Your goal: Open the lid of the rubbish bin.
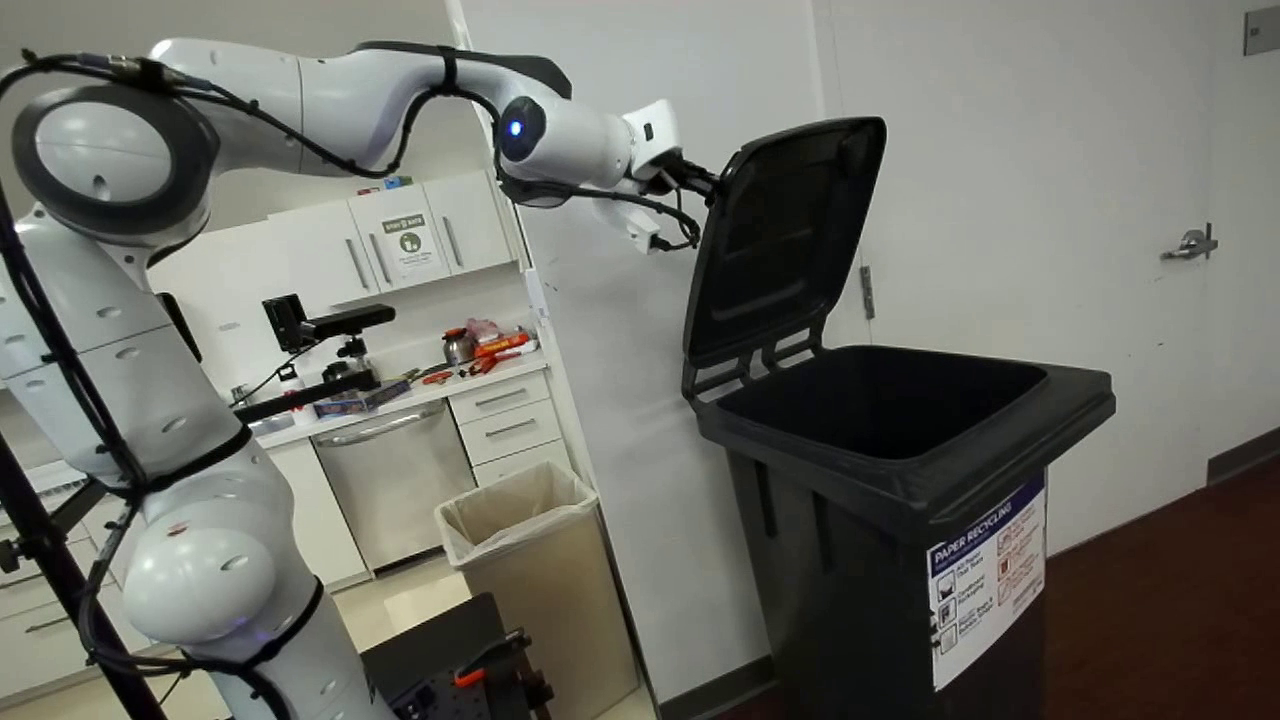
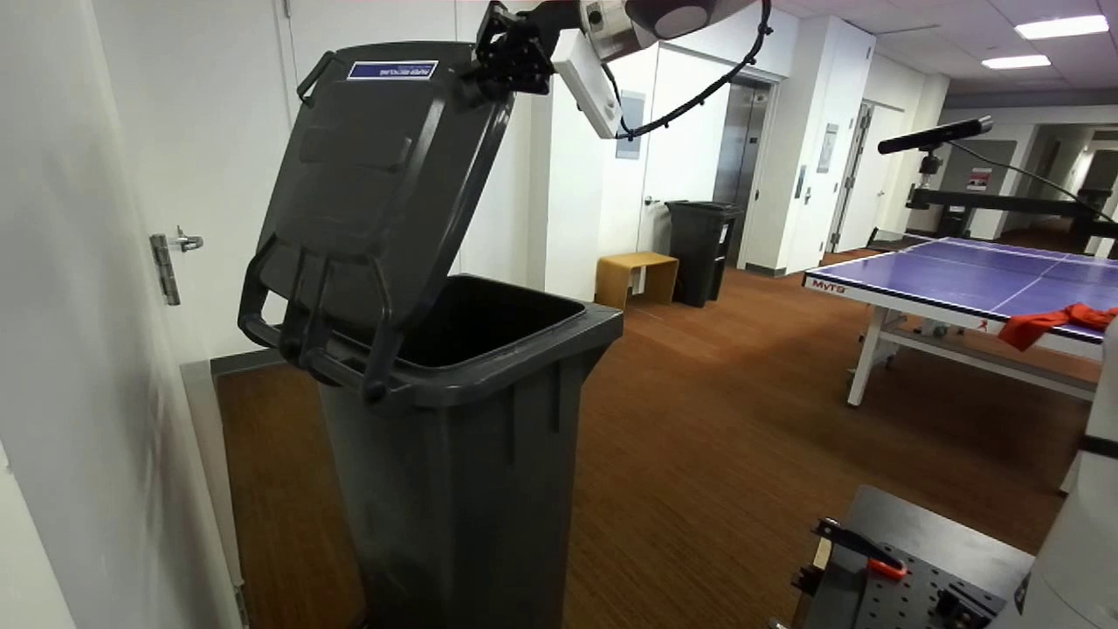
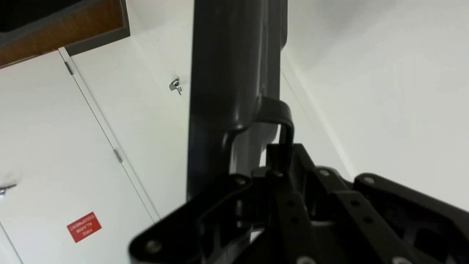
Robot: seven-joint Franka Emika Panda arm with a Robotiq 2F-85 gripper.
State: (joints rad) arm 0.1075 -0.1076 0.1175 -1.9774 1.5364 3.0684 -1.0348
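Lid [image 2: 354, 188] stands steeply raised, its hinges [image 2: 376, 384] joining it to the rubbish bin [image 1: 840, 590]; gripper [image 3: 288, 161] appears clamped on a loop handle [image 3: 275, 110], well apart from those hinges, probably for leverage.

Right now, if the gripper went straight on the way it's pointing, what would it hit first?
Most likely the raised lid. In the wrist view the gripper appears shut on the lid's handle loop, jutting from its rim. Depth is hard to judge, so which part it would press first is uncertain.
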